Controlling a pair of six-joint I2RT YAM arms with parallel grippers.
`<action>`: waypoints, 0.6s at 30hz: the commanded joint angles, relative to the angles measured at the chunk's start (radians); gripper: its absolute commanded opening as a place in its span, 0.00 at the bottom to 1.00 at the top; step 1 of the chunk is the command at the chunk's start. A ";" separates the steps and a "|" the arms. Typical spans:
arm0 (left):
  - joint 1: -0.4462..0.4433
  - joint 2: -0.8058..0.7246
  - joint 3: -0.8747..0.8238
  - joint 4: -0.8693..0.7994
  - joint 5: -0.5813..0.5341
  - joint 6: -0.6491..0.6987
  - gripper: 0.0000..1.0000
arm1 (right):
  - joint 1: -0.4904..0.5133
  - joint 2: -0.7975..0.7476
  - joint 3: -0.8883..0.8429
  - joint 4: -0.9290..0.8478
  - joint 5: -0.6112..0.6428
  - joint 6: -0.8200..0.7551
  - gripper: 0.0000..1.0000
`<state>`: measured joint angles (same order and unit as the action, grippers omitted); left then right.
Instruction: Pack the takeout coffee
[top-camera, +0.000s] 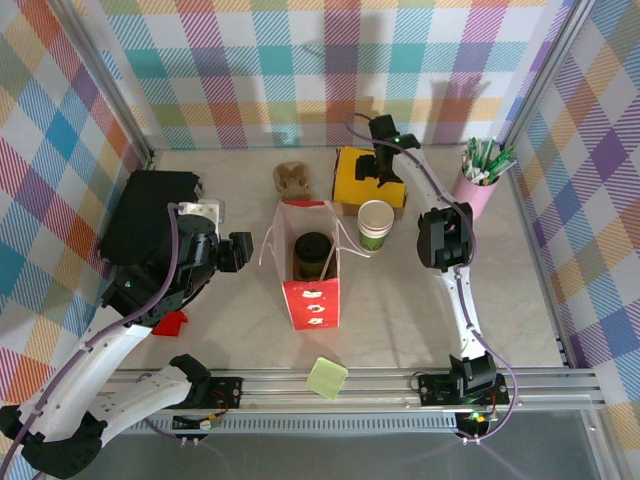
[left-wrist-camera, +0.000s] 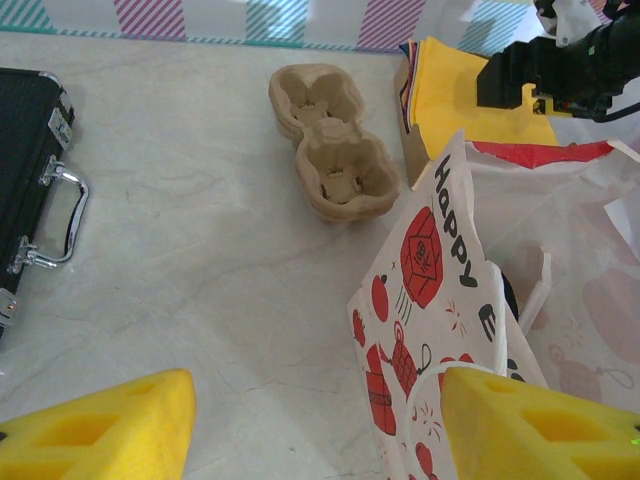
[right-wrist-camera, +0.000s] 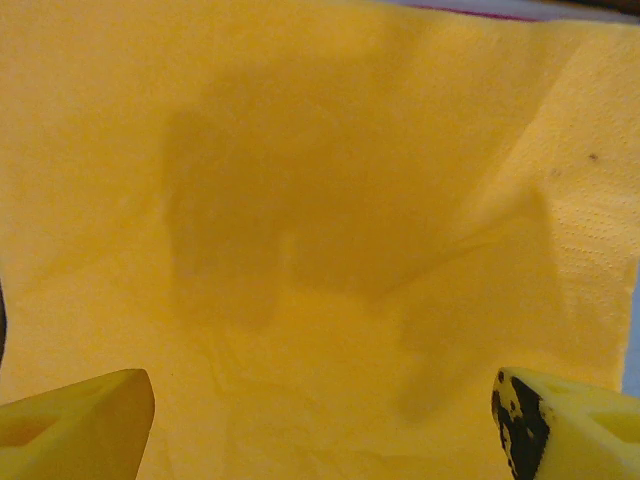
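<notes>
Takeout coffee (top-camera: 376, 224), top external view: paper cup, cream-white at the rim, green printed sides, mouth open. It stands upright on the table (top-camera: 220, 340), just right of the red-and-white gift bag (top-camera: 311, 290) and just near of the yellow napkin stack (top-camera: 352, 172). A dark round object sits inside the bag. Right gripper (top-camera: 384, 166) hangs over the napkins, far of the cup and apart from it. Left gripper (top-camera: 241, 252) sits left of the bag. Also logged: black case (top-camera: 150, 215) far left, brown pulp carrier (top-camera: 292, 179), pink cup of pens (top-camera: 477, 186) far right, green pad (top-camera: 327, 378) at the near edge.

Left wrist view: left gripper (left-wrist-camera: 318, 428) spread wide, yellow fingers (left-wrist-camera: 95, 428) at either lower corner, nothing pinched. It adds the bag's (left-wrist-camera: 430, 260) print, "Happy" in black with red drawings, the carrier's (left-wrist-camera: 335, 140) two hollows, and the case's (left-wrist-camera: 30, 150) metal handle.

Right wrist view: right gripper (right-wrist-camera: 320, 430) spread wide and empty, close above the creased napkin stack (right-wrist-camera: 320, 200).
</notes>
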<state>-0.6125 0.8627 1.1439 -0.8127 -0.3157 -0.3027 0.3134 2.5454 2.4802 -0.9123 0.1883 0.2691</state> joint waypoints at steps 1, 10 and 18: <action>0.008 -0.001 0.033 -0.022 0.000 -0.018 0.66 | 0.002 0.027 -0.010 0.008 -0.019 -0.013 0.88; 0.008 -0.001 0.042 -0.028 0.001 -0.025 0.66 | 0.000 0.064 -0.010 -0.004 -0.021 0.009 0.84; 0.008 -0.015 0.040 -0.041 -0.002 -0.032 0.66 | -0.003 0.079 -0.007 -0.005 -0.035 0.007 0.69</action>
<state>-0.6125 0.8619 1.1572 -0.8356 -0.3157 -0.3241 0.3134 2.6122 2.4794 -0.9127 0.1802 0.2718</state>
